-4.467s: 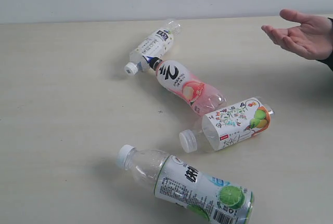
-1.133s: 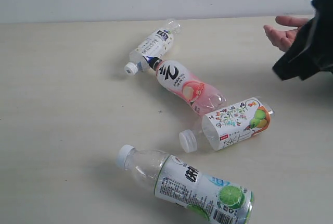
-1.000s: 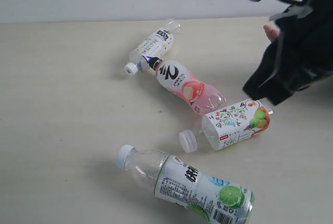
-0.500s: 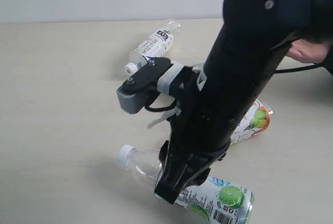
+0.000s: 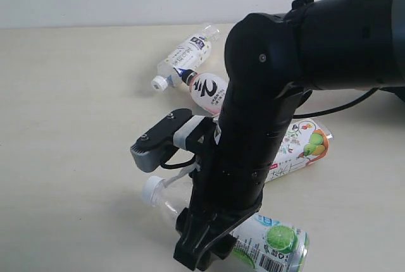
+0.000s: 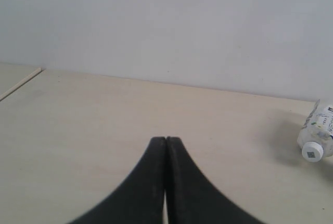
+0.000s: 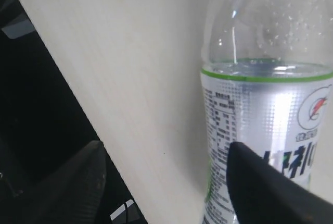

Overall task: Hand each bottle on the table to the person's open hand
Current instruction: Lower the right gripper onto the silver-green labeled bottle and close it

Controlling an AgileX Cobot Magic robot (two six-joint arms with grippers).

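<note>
Lying on its side right under the right gripper is the lime-label bottle, white cap pointing away from the arm, flat on the table. The wrist view shows a silver label under a green band, with a red lightning-bolt badge, bold dark Chinese characters and a block of fine print too small to read. A lime picture and a barcode sit at the base end. The jaws are partly open with nothing between them. One finger hangs over the label, and whether it touches cannot be told. The other is off to the side, by the table's edge.

Beyond the gripper, half hidden by the arm, are the fruit-drawing bottle and the pink-peach bottle, which carries one big black character. Farthest off lies the slim white-and-navy bottle, its print illegible.

The left gripper has its fingers pressed together, empty.
</note>
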